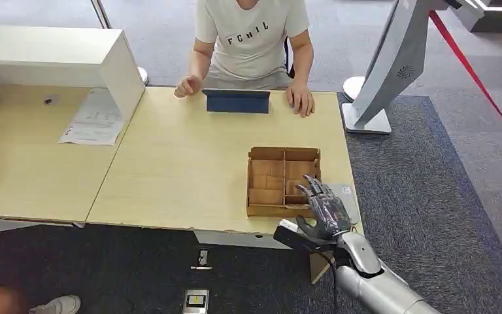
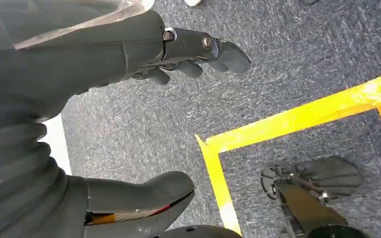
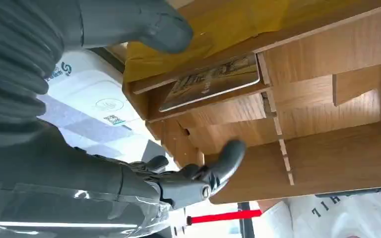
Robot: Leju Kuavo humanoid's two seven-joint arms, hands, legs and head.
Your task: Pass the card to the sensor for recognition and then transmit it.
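Right wrist view shows the thin printed card (image 3: 211, 82) flat in the wooden divider tray (image 3: 327, 64), lengthwise between thumb and spread, empty fingers (image 3: 223, 163) of the right hand (image 3: 168, 99)

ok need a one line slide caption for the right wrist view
Right hand open at the wooden box, reaching toward the card lying in a compartment.

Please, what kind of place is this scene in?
Probably an office or reception area set up for a demonstration: a person sits at a light wooden desk with a tablet, grey carpet covers the floor, and a white kiosk stand is beside the desk.
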